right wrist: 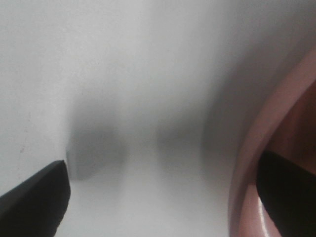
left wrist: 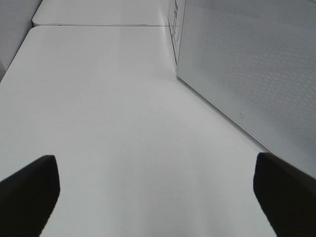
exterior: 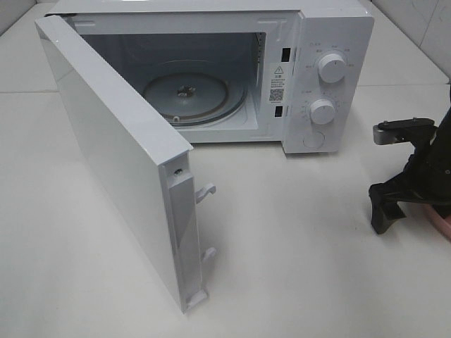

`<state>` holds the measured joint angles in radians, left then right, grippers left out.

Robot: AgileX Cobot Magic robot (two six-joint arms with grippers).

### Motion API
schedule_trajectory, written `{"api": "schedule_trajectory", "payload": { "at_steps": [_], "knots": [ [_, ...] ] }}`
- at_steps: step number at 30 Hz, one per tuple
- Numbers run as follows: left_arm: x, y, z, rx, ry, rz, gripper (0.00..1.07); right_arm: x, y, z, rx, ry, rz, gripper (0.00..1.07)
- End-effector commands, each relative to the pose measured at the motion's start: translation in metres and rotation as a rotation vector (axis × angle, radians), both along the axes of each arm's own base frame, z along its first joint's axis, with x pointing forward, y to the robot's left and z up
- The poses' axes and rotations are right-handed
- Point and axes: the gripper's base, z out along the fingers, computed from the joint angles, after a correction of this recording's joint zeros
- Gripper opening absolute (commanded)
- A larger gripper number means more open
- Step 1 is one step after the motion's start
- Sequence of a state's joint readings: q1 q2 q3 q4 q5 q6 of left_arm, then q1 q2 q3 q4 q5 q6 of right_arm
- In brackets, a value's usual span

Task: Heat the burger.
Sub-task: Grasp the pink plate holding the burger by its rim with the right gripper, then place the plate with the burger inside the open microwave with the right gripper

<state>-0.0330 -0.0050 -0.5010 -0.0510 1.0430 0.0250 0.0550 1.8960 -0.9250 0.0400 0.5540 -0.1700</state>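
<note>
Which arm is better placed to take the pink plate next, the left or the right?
Right. The right gripper is open, with one finger at the rim of the pink plate. The left gripper faces the outer side of the open microwave door, and its view shows no plate.

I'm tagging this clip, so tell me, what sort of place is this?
Likely a robot lab bench staged as a kitchen: a white microwave with its door open on a plain white table, and the right gripper open at a pink plate.
</note>
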Motion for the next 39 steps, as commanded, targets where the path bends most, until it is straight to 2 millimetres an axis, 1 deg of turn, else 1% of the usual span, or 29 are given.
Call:
{"api": "schedule_trajectory", "payload": {
  "at_steps": [1,2,3,4,5,6,7,8,9,10,20,25,26,28,29,30,32,33,34,35,36,38,39],
  "knots": [
    [-0.002,0.000,0.000,-0.005,-0.022,-0.004,1.00,-0.002,0.000,-0.007,0.014,0.025,-0.010,0.84],
    [-0.002,0.000,0.000,-0.005,-0.022,-0.004,1.00,-0.002,0.000,-0.007,0.014,0.025,-0.010,0.84],
    [-0.002,0.000,0.000,-0.005,-0.022,-0.004,1.00,-0.002,0.000,-0.007,0.014,0.025,-0.010,0.75],
    [-0.002,0.000,0.000,-0.005,-0.022,-0.004,1.00,-0.002,0.000,-0.007,0.014,0.025,-0.010,0.50],
    [-0.002,0.000,0.000,-0.005,-0.022,-0.004,1.00,-0.002,0.000,-0.007,0.014,0.025,-0.010,0.50],
    [-0.002,0.000,0.000,-0.005,-0.022,-0.004,1.00,-0.002,0.000,-0.007,0.013,0.025,-0.012,0.39],
    [-0.002,0.000,0.000,-0.005,-0.022,-0.004,1.00,-0.002,0.000,-0.007,0.013,0.026,-0.012,0.16],
    [-0.002,0.000,0.000,-0.005,-0.022,-0.004,1.00,-0.002,0.000,-0.007,0.013,0.026,-0.012,0.16],
    [-0.002,0.000,0.000,-0.005,-0.022,-0.004,1.00,-0.002,0.000,-0.007,0.013,0.031,-0.012,0.04],
    [-0.002,0.000,0.000,-0.005,-0.022,-0.004,1.00,-0.003,-0.001,-0.007,0.011,0.043,-0.007,0.00],
    [-0.002,0.000,0.000,-0.005,-0.022,-0.004,1.00,-0.005,0.000,-0.007,0.007,0.064,-0.009,0.00],
    [-0.002,0.000,0.000,-0.005,-0.022,-0.004,1.00,-0.007,-0.002,-0.001,-0.009,0.063,0.011,0.00],
    [-0.002,0.000,0.000,-0.005,-0.022,-0.004,1.00,-0.008,-0.003,0.006,-0.019,0.051,0.030,0.00],
    [-0.002,0.000,0.000,-0.005,-0.022,-0.004,1.00,-0.008,-0.003,0.009,-0.027,0.046,0.041,0.00],
    [-0.002,0.000,0.000,-0.005,-0.022,-0.004,1.00,-0.009,-0.004,0.017,-0.034,0.028,0.048,0.00],
    [-0.002,0.000,0.000,-0.005,-0.022,-0.004,1.00,-0.009,-0.004,0.017,-0.034,0.028,0.048,0.00],
    [-0.002,0.000,0.000,-0.005,-0.022,-0.004,1.00,-0.015,-0.001,0.029,-0.041,0.009,0.071,0.00],
    [-0.002,0.000,0.000,-0.005,-0.022,-0.004,1.00,-0.015,-0.001,0.029,-0.041,0.009,0.071,0.00],
    [-0.002,0.000,0.000,-0.005,-0.022,-0.004,1.00,-0.022,0.004,0.035,-0.050,-0.001,0.118,0.00],
    [-0.002,0.000,0.000,-0.005,-0.022,-0.004,1.00,-0.022,0.004,0.035,-0.050,-0.001,0.118,0.00],
    [-0.002,0.000,0.000,-0.005,-0.022,-0.004,1.00,-0.030,0.010,0.039,-0.052,0.003,0.164,0.00],
    [-0.002,0.000,0.000,-0.005,-0.022,-0.004,1.00,-0.033,0.012,0.041,-0.052,0.005,0.180,0.00],
    [-0.002,0.000,0.000,-0.005,-0.022,-0.004,1.00,-0.042,0.018,0.047,-0.054,0.009,0.211,0.00]
  ]
}}
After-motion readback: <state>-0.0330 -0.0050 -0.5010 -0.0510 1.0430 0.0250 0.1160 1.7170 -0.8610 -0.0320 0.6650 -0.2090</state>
